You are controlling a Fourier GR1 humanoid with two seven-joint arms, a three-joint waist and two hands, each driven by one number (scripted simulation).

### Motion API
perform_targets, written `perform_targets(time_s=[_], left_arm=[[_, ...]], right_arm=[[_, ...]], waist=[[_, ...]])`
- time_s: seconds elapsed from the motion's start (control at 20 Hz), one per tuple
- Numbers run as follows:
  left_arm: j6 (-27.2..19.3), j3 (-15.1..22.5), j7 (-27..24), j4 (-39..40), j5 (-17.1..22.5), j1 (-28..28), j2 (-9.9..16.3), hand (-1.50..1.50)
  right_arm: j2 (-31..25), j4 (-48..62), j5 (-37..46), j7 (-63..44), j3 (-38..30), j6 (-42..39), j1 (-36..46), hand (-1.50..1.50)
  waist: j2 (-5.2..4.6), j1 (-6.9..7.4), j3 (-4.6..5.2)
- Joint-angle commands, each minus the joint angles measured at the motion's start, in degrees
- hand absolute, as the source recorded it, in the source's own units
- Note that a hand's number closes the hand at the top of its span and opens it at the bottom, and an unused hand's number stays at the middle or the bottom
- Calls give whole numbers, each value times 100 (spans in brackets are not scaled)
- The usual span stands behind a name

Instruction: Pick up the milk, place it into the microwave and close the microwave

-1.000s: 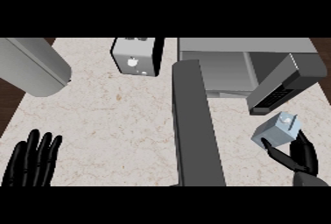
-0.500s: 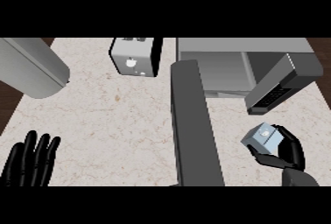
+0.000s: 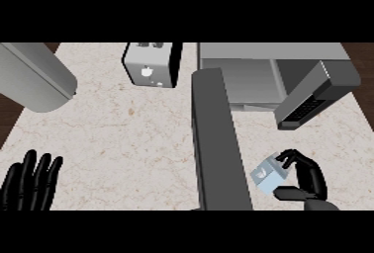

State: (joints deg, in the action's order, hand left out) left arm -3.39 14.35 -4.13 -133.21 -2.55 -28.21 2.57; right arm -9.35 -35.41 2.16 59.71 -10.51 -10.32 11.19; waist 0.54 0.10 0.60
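Head view shows our right hand (image 3: 305, 177) curled round the small pale-blue milk carton (image 3: 269, 175), fingers over its top and thumb under it, near the tabletop's (image 3: 131, 128) lower right corner. Over the last second we have drawn the carton down and inward, and it now sits tilted in our grasp just right of the long dark grey microwave door (image 3: 217, 148), which stands swung open. So the pick-up looks done; next, we judge, the carton must travel up to the grey microwave's open cavity (image 3: 252, 81) by the top right edge. Our left hand (image 3: 30, 182) rests open at the lower left corner.
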Motion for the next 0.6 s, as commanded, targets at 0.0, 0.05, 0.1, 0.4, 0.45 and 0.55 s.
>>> perform_targets(time_s=[0.0, 0.05, 0.1, 0.4, 0.45, 0.55], left_arm=[[-116, -110, 89, 99, -34, 107, -52, -150], [226, -607, -76, 162, 558, 55, 212, -150], [114, -125, -83, 115, 181, -140, 63, -150], [187, -342, -375, 225, 284, -205, 50, -150], [190, -611, 337, -219, 584, 50, 218, -150], [362, -589, -314, 148, 613, -286, 169, -150]], right_arm=[[303, -549, 67, 224, 351, -281, -298, 150], [314, -783, 77, 233, 437, -316, -457, 150], [290, -971, -19, -115, 360, -133, -309, 150], [807, -2003, 124, -946, 703, 637, -308, 150], [802, -1876, 121, -1240, 641, 732, 115, 150], [699, -2246, 251, -1615, 727, 866, 206, 150]], waist=[[-38, -21, -57], [-34, -24, -52], [-37, 0, -56], [-40, 12, -57], [-46, 17, -59], [-38, 30, -56]])
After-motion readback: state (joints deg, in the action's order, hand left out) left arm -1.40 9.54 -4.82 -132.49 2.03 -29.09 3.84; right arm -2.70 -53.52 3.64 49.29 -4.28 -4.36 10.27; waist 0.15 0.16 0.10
